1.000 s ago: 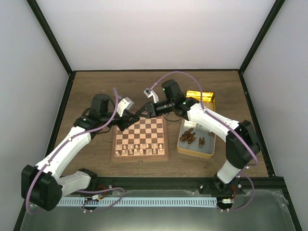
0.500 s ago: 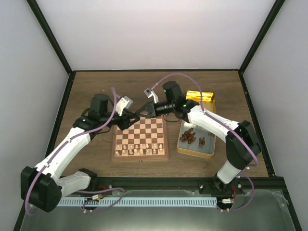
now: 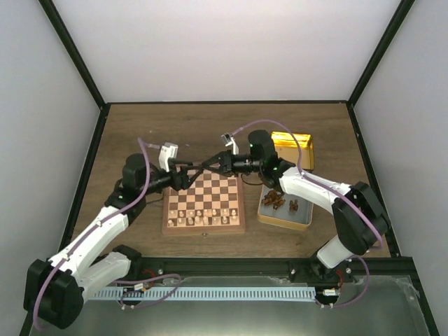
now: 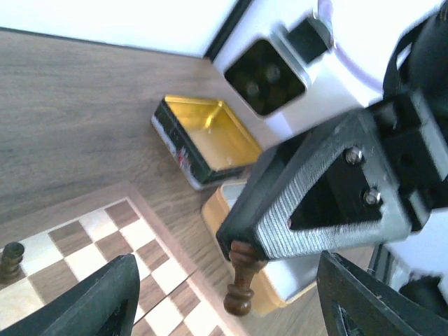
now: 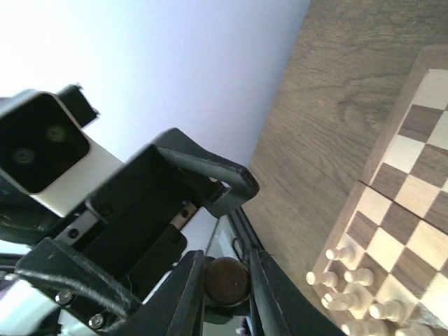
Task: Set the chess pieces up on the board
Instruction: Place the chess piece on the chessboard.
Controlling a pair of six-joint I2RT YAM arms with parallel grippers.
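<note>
My right gripper [image 5: 225, 287] is shut on a dark brown chess piece [image 5: 225, 281], whose round base shows between the fingers. In the left wrist view this piece [image 4: 241, 280] hangs from the right finger by the board's right edge. My left gripper [image 4: 224, 308] stands open around it, its fingers [image 4: 91, 301] wide apart and not touching it. From above, both grippers meet over the far edge of the board [image 3: 204, 229]: left [image 3: 185, 178], right [image 3: 209, 166]. One dark piece [image 4: 10, 257] stands on the board. More dark pieces [image 3: 274, 199] lie in a tin.
Pale chessmen [image 3: 203, 217] fill the board's two near rows. A cream tin tray [image 3: 299, 221] sits right of the board. A gold lid [image 3: 294, 143] lies behind it. The booth's walls close in at the back and sides.
My left gripper has opened and let go of the dark piece, but has stayed close to it. The right gripper has closed on the piece.
</note>
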